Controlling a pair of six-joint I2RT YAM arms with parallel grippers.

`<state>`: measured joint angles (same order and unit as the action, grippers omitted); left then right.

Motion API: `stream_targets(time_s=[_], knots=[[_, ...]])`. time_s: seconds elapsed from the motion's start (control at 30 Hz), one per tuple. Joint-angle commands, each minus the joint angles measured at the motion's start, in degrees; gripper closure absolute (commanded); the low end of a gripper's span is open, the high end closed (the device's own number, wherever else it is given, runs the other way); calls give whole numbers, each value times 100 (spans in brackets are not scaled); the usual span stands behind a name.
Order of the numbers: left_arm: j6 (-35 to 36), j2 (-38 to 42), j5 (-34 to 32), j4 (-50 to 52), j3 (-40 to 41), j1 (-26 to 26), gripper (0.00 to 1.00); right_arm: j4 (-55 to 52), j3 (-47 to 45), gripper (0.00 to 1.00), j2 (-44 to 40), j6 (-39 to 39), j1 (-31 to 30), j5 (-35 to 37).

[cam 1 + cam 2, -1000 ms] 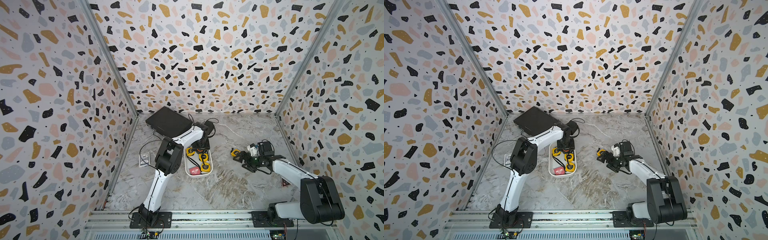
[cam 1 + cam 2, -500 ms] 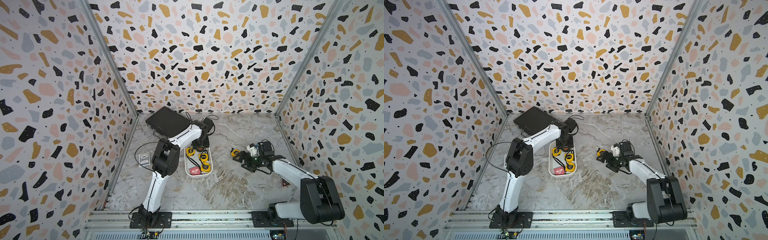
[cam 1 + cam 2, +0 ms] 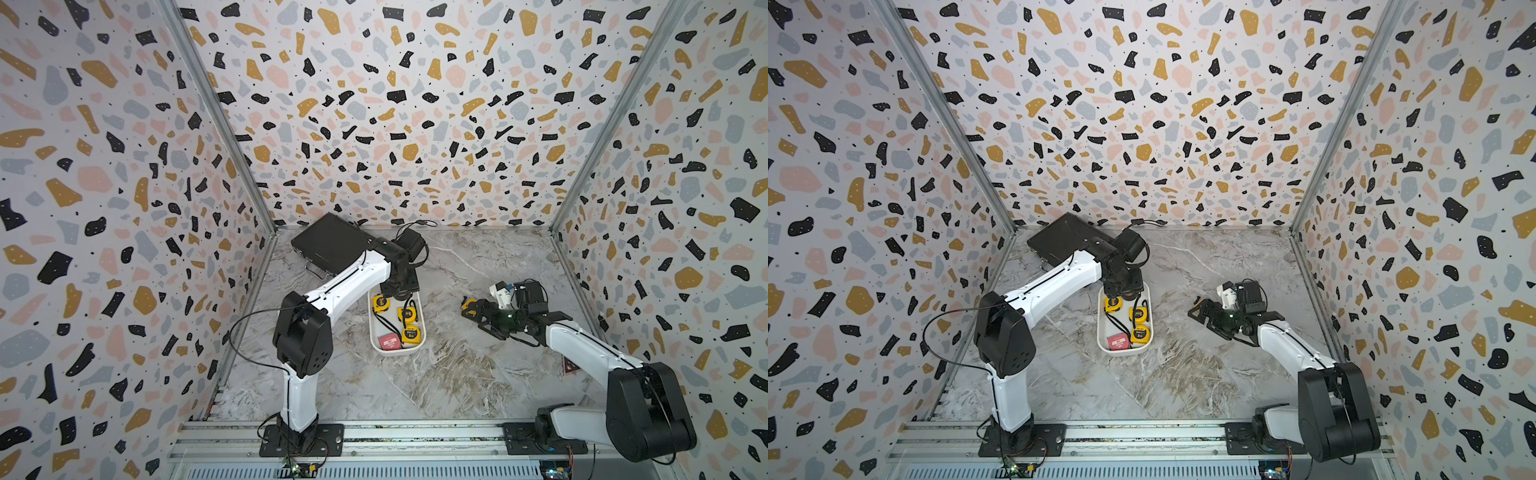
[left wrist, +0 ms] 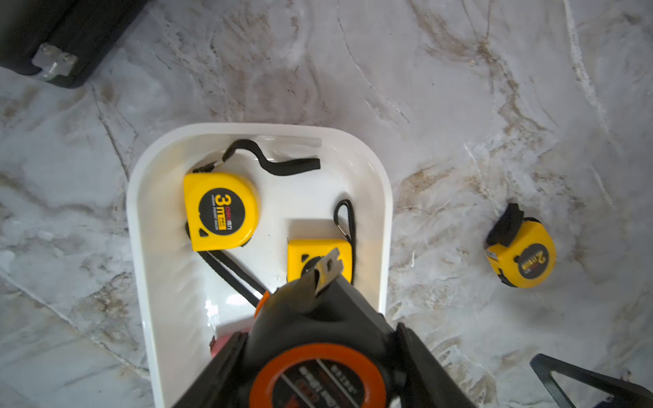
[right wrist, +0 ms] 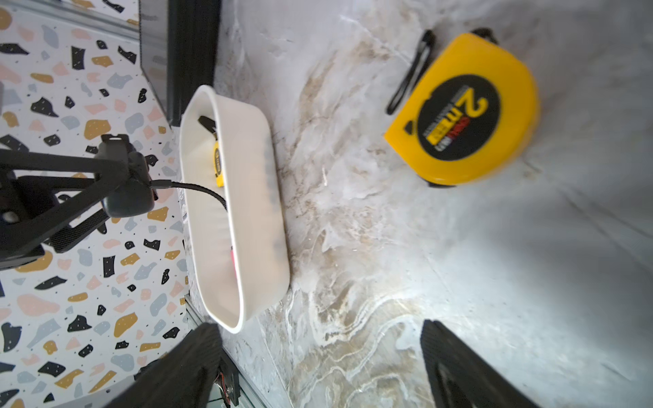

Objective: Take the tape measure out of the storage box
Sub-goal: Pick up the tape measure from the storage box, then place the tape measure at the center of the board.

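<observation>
Presently the left gripper (image 4: pixel 319 333) clamps the black-and-orange plastic tape measure (image 4: pixel 307 311) over the white rectangular plastic storage box (image 4: pixel 304 197), lifted but apparently not yet set outside; right gripper (image 5: pixel 318 346) spread wide, empty.

We see a box (image 4: pixel 136 226) of smooth, glossy white plastic. The yellow tapes (image 4: pixel 222 211) look like shiny plastic, with matt black woven straps (image 4: pixel 289 166). The black-and-orange tape (image 4: pixel 318 332) has a dull, rubbery shell and a bare metal hook (image 4: pixel 327 270). The table (image 4: pixel 459 88) is smooth and marble-patterned; the case (image 4: pixel 70 31) is matt black with a metal latch (image 4: pixel 53 63).
</observation>
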<state>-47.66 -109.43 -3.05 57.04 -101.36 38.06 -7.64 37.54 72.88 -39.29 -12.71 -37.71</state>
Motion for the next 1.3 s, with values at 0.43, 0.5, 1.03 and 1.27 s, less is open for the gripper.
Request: stream_targets(time_s=[0.43,0.5,1.03,1.27], knots=[[-1977,936,1083,-1648,473,652,100,1719,-595,6,-1724,-317,-1014,971],[-2172,891,1194,-1870,518,757,100,1886,-708,6,-1869,-325,-1091,1117],[-2945,870,1893,-2909,1034,1089,100,2953,-1161,7,-1984,-553,-1225,1276],[-3108,931,2043,-3183,1229,1216,100,3224,-1155,12,-1736,-589,-1251,1240]])
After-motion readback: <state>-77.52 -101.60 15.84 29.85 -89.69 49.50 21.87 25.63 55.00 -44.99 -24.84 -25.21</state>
